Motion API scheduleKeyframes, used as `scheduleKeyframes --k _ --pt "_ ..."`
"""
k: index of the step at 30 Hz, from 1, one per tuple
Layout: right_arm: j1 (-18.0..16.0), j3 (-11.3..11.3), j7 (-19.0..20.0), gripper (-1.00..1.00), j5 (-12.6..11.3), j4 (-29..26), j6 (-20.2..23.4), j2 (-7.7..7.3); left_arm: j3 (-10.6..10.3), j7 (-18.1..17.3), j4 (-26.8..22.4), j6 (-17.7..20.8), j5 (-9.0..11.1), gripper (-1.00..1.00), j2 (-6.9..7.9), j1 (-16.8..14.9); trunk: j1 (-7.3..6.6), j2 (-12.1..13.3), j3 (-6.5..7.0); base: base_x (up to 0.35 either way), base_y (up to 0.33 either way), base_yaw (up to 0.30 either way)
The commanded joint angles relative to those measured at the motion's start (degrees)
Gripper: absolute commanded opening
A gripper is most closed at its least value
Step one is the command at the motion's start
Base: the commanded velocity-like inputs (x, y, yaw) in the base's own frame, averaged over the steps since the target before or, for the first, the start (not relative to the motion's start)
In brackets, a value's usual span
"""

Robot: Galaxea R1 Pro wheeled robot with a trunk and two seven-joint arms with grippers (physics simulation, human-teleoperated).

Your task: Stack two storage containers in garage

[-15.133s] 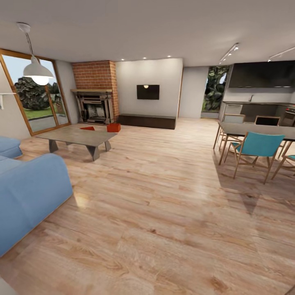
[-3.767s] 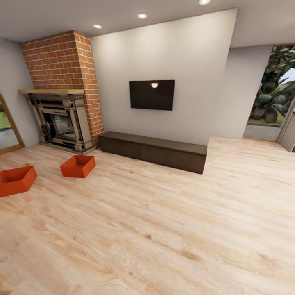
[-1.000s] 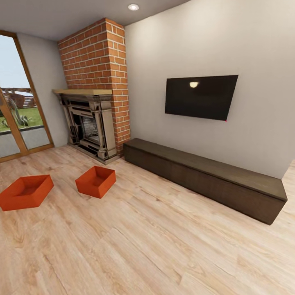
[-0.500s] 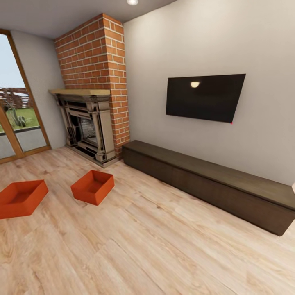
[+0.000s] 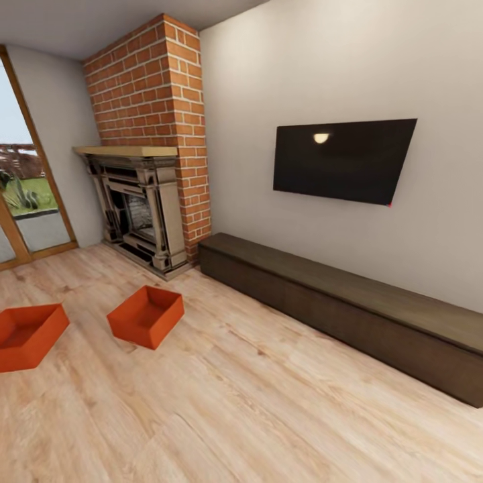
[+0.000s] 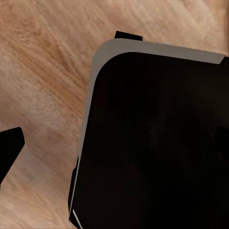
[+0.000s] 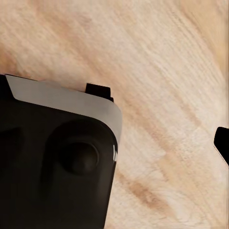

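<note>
The two storage containers stand on the light wood plank floor of the living room, in front of the fireplace. Both are orange-red, open-topped and empty. One container (image 5: 146, 316) is nearer the middle of the head view. The other container (image 5: 27, 335) is at that view's left edge, partly cut off. They stand apart, about one bin-width from each other. In the left wrist view one dark fingertip (image 6: 9, 149) sits at the picture's edge over bare planks; in the right wrist view a fingertip (image 7: 222, 143) does the same. Nothing is held.
A brick fireplace (image 5: 137, 208) stands behind the bins. A long low dark cabinet (image 5: 349, 308) runs along the wall under a wall TV (image 5: 342, 161). A wood-framed glass door (image 5: 20, 201) is at far left. My black base (image 6: 152, 143) shows under both wrists.
The head camera has come closer to the fireplace wall and turned, so the bins sit lower and further left in the picture. The bins themselves have not moved.
</note>
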Motion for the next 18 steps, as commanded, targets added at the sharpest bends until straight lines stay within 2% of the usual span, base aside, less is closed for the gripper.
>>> scheduleKeyframes --k 1,18 --pt "-0.05 0.48 -0.01 1.0 -0.45 0.14 -0.27 0.05 0.08 0.05 0.0 -0.13 0.26 1.0 -0.01 -0.02 0.03 -0.02 -0.05 0.323 0.0 0.0" --pt "-0.05 0.55 -0.01 1.0 -0.45 0.14 -0.26 0.11 0.06 0.05 0.0 -0.13 0.26 1.0 -0.01 -0.02 0.03 -0.02 -0.05 0.323 0.0 0.0"
